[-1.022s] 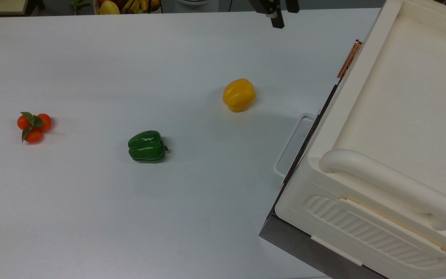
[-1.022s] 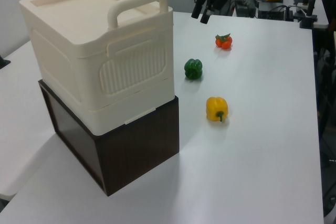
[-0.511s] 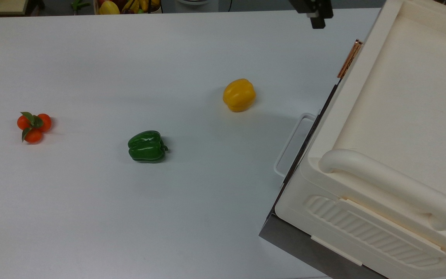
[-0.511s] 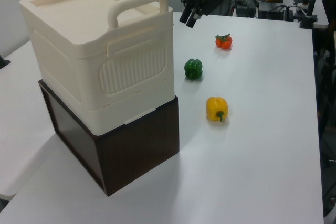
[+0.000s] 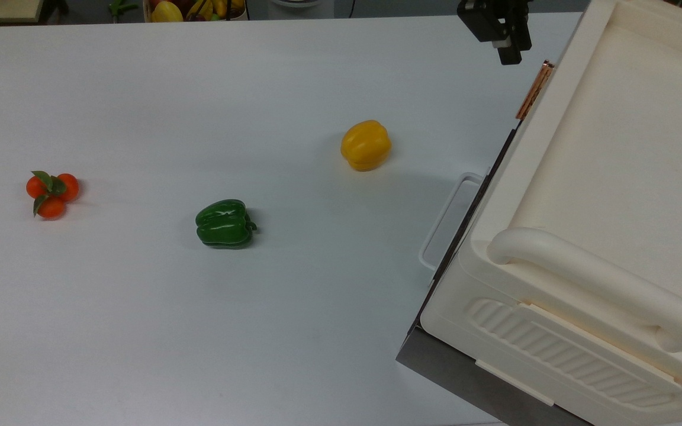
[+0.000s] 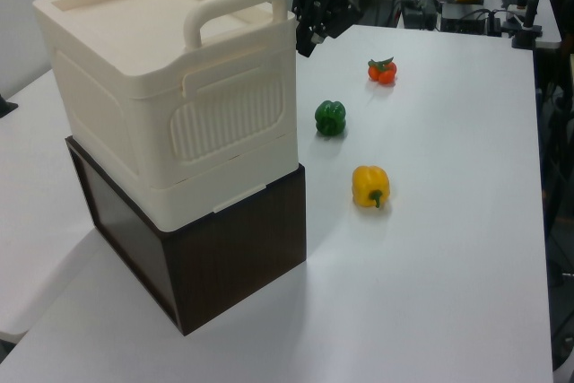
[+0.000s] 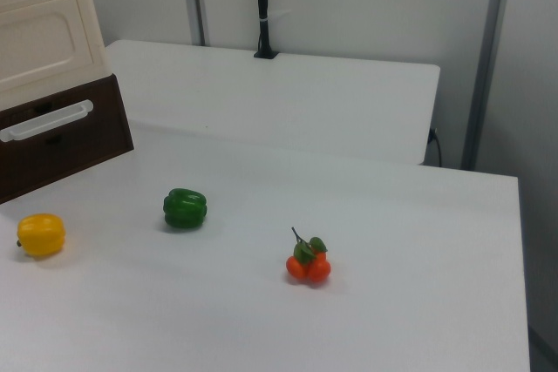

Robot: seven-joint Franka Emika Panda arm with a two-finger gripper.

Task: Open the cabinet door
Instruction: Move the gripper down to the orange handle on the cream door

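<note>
One gripper (image 5: 505, 44) near copper handle (image 5: 534, 90), not touching; grip state unclear. Cabinet door (image 7: 35, 41) shut, on cream box's side facing peppers. Approach step; next, close in on handle, grasp, pull.

— What's the panel like?
— A flat, rectangular cream plastic cabinet door (image 7: 39, 41) with a recessed centre framed by a raised border.
— How does it stand?
— Upright and shut, flush with the front face of the cream plastic cabinet (image 6: 134, 33). Its lower edge runs along the cabinet's bottom front edge.
— Any handle?
— A small copper-coloured bar handle (image 5: 534, 90). In the top view the door is seen edge-on, and the bar juts from it close to the cabinet's upper front corner, lying parallel to the front edge.
</note>
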